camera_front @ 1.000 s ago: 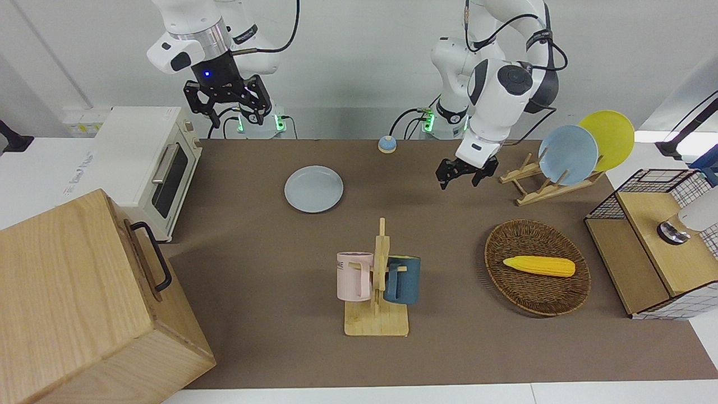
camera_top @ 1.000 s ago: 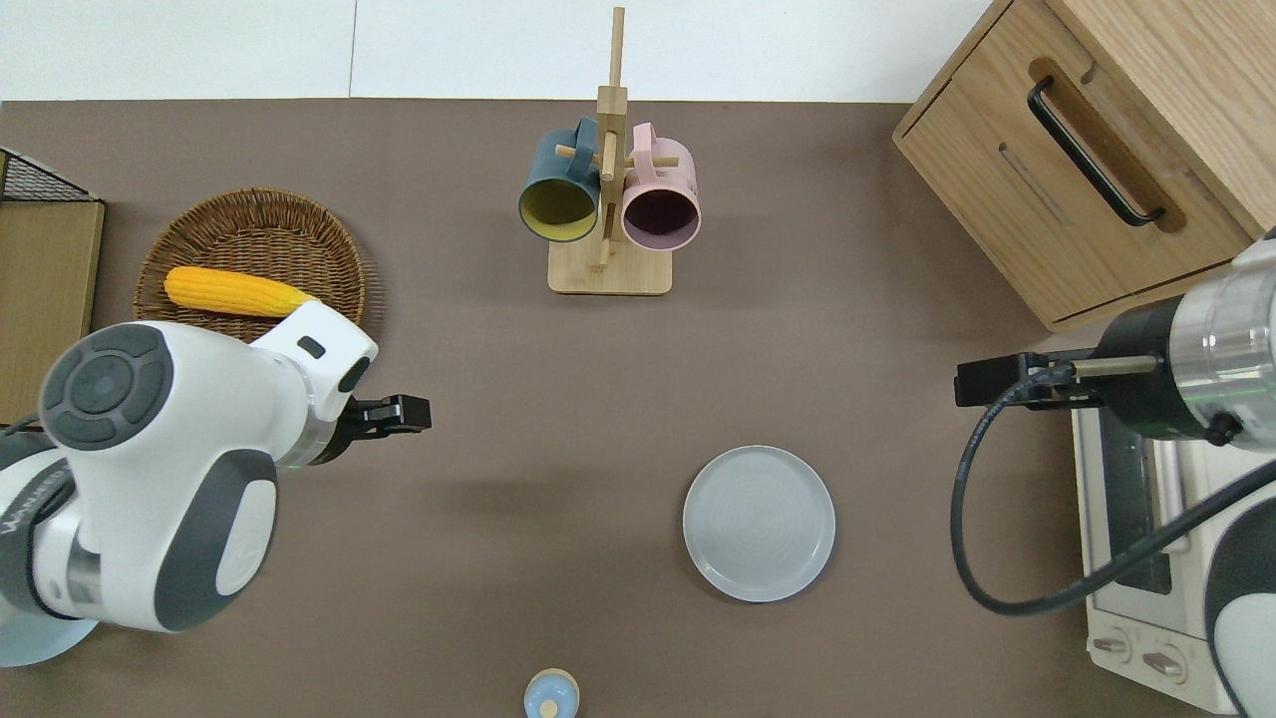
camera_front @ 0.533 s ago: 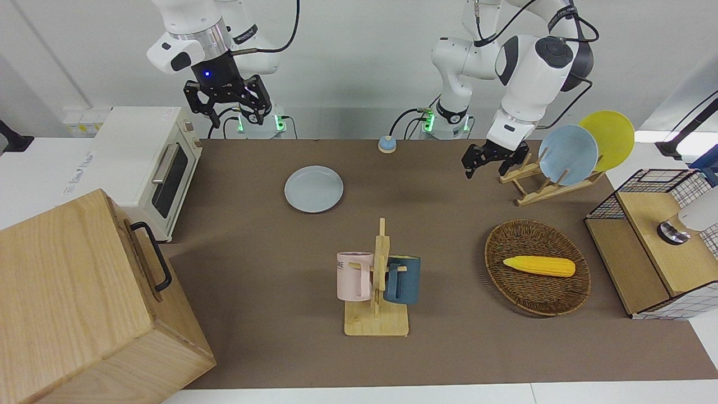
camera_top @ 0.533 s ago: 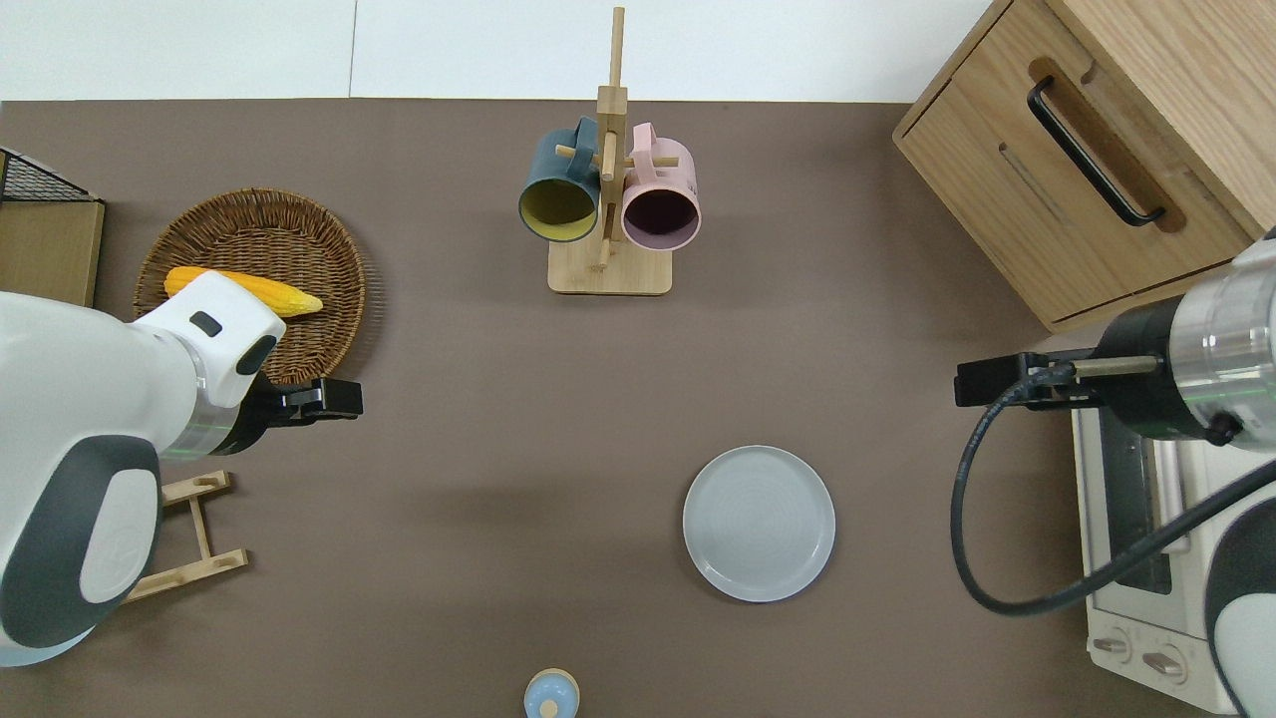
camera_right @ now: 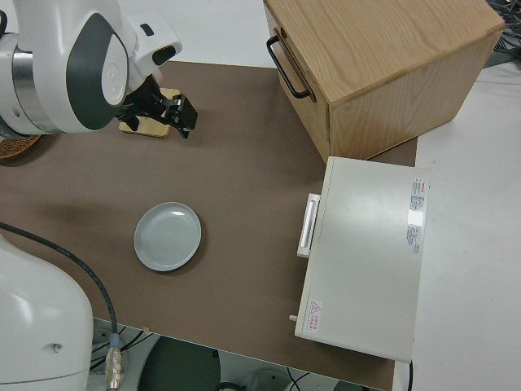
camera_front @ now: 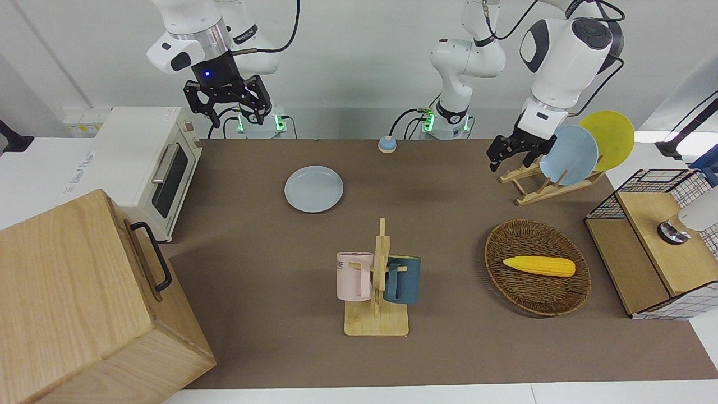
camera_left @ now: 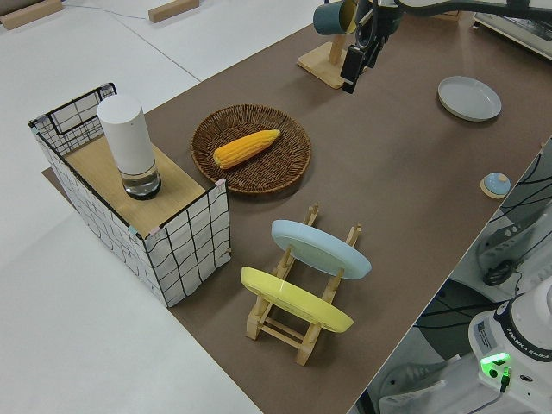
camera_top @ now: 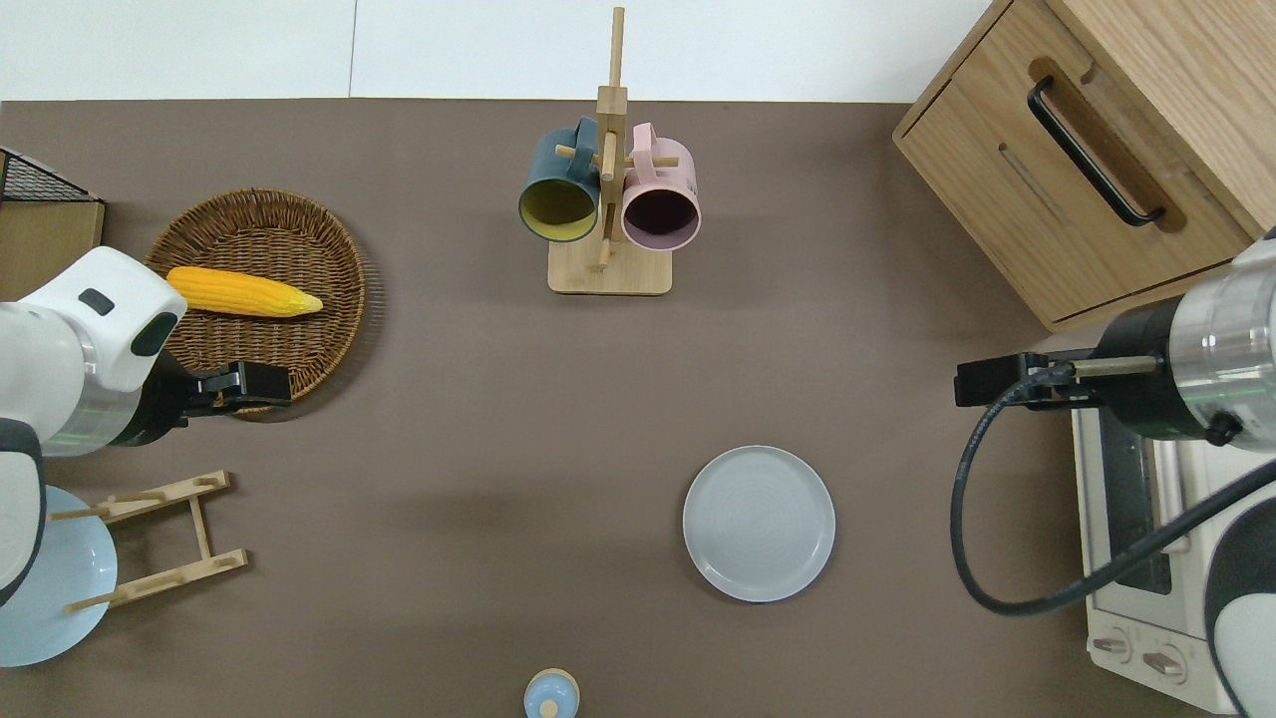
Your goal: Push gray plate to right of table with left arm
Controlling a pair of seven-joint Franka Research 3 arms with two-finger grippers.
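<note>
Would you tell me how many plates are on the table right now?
3. The gray plate lies flat on the table, toward the right arm's end. The sky-blue plate and the yellow plate stand in the wooden rack toward the left arm's end.

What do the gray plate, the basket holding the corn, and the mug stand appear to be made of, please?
The gray plate looks like glazed ceramic or perhaps melamine: smooth, pale bluish-gray, with faint concentric rings and a soft sheen. The basket appears to be woven wicker, dark brown, with visible strands and a frayed rim. The mug stand looks like light unpainted wood, possibly bamboo, with a solid flat board as its base.
</note>
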